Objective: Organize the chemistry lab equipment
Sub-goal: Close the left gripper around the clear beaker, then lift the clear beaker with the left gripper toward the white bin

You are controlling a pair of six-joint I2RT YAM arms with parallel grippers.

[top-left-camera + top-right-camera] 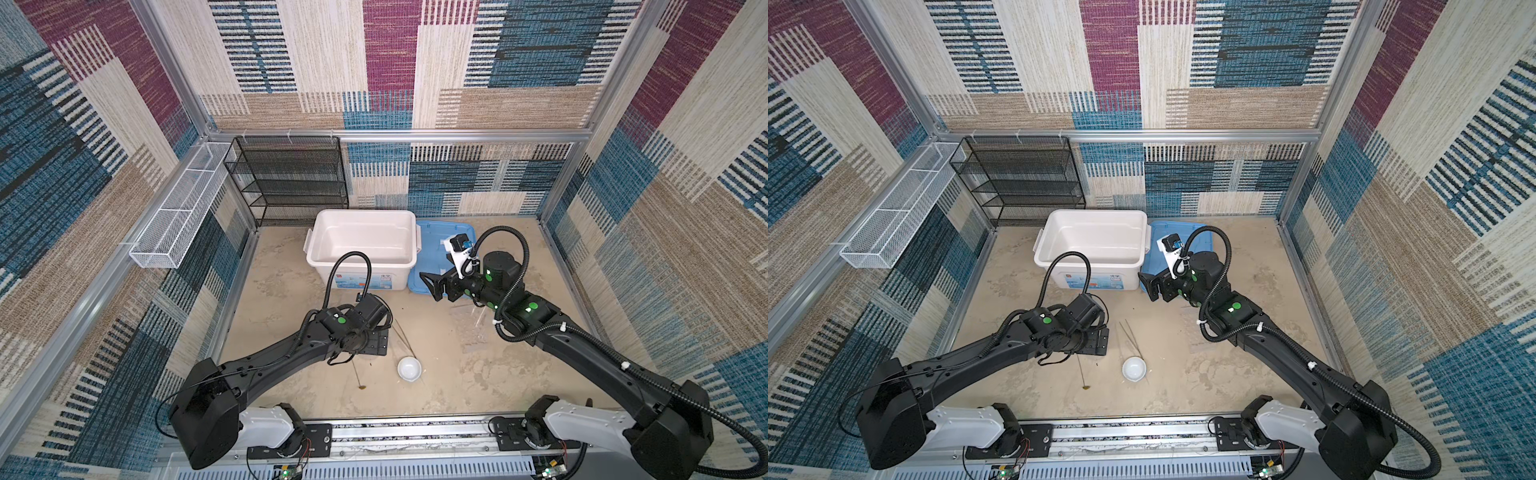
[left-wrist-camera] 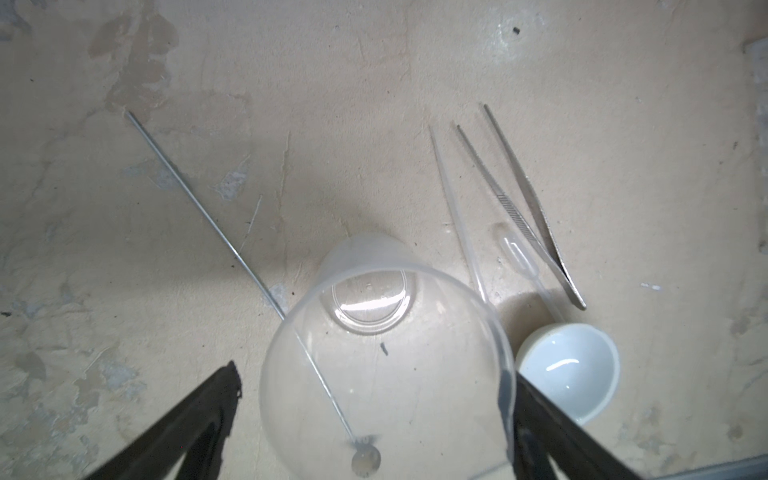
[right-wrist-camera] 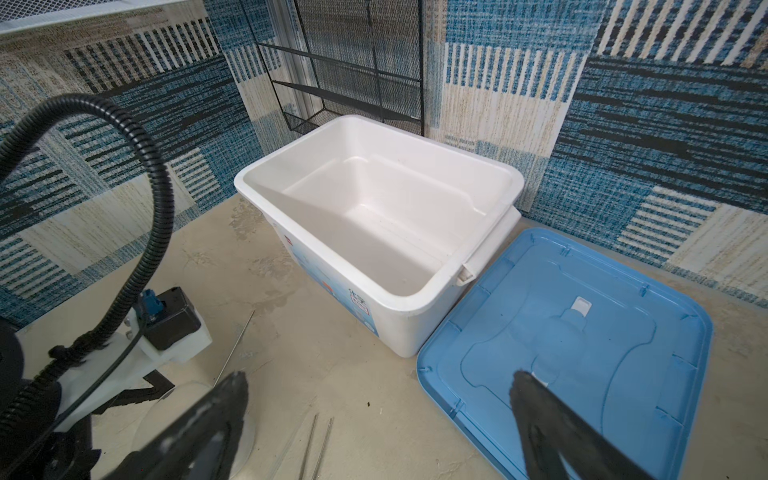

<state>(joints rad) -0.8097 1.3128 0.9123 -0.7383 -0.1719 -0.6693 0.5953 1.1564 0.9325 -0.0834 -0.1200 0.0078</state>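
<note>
Here the left fingers [image 2: 199, 419] are spread wide on either side of the upright beaker [image 2: 386, 365]. It stands toward the front edge of the table [image 1: 457, 374], just beside the dish [image 2: 569, 370], presumably about to be gripped. The right fingers [image 3: 552, 419] are held open and empty near the open box [image 3: 399, 332].

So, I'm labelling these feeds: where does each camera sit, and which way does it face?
Top views: overhead at the front, facing down and back toward the white box; left arm and right arm show.
Left wrist: on the left arm, facing down onto the clear beaker, rod, tweezers, dropper and small white dish; the open left gripper straddles the beaker.
Right wrist: on the right arm, facing the back wall over the white box and blue lid; the open right gripper shows.
Shared: tweezers appear in every view.
</note>
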